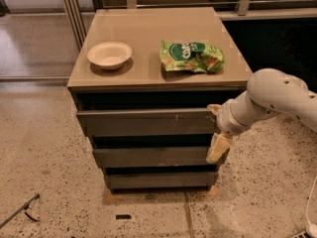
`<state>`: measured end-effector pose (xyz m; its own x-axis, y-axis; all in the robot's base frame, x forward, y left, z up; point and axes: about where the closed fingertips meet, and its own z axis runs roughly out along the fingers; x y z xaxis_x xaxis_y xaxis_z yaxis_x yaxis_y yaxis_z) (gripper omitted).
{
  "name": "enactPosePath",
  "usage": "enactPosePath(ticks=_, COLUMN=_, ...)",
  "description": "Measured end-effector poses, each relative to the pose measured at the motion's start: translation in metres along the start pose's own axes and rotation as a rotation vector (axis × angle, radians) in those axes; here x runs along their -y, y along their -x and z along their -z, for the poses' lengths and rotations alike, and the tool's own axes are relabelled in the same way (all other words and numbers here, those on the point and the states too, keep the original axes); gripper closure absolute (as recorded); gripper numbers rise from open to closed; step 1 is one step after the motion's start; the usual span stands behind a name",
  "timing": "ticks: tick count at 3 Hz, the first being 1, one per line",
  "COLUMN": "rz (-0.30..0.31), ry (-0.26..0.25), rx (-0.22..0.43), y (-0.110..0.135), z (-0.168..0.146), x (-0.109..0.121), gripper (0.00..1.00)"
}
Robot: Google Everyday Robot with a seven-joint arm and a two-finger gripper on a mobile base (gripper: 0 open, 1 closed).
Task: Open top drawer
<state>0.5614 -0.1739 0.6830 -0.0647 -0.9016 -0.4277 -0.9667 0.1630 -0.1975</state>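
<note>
The top drawer [143,122] is the widest of three dark grey handle-less fronts of a low cabinet, with small pale scratches right of centre. It juts a little forward of the two fronts below. My gripper [216,129] is at the right end of this front, on a white arm coming in from the right. One pale finger [214,107] is at the front's upper right corner. The other finger [218,148] hangs below the front, over the middle drawer [148,156]. The fingers are spread apart, one above and one below the front's edge.
On the cabinet top [148,33] lie a white bowl [110,54] at the left and a green snack bag [191,56] at the right. The bottom drawer [158,180] is near the speckled floor. A metal rail runs behind. A dark tool [20,209] lies on the floor at lower left.
</note>
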Motion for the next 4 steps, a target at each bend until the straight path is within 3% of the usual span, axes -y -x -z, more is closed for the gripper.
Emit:
enactPosePath(ticks=2, rz=0.072, ry=0.029, rx=0.005, y=0.015, z=-0.026, x=0.036, gripper=0.00)
enactPosePath(ticks=4, rz=0.089, ry=0.084, rx=-0.004, y=0.016, z=-0.064, x=0.061, gripper=0.00)
